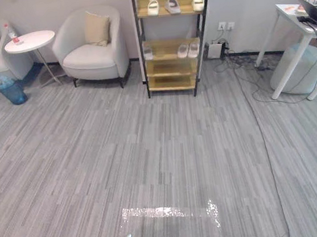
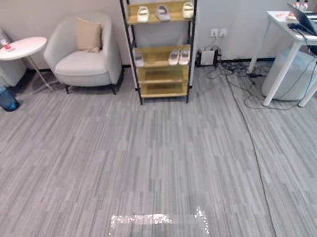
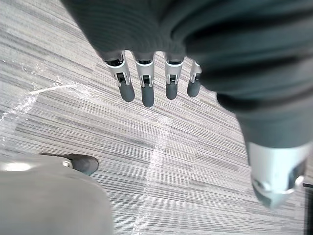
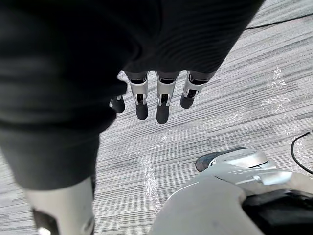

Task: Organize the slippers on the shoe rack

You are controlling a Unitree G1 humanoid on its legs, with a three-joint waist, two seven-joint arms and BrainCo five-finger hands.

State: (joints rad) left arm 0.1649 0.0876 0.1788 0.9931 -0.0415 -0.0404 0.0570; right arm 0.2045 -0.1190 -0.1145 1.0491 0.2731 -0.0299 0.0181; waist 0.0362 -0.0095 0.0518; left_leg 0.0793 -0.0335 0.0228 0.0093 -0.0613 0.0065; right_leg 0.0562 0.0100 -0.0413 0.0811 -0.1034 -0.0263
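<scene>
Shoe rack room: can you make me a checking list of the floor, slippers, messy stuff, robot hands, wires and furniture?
Surface: grey striped carpet with a shiny tape patch.
Job's things: shoe rack; three slippers on its top shelf, three more on the second shelf.
Clutter: blue bin beside the round table.
Hands: left hand and right hand open, holding nothing.
Cables: loose cables on the floor by the white desk.
Surroundings: armchairs, wall socket.

wooden shoe rack (image 1: 171, 83), slippers (image 1: 172, 5) on upper shelves
</scene>
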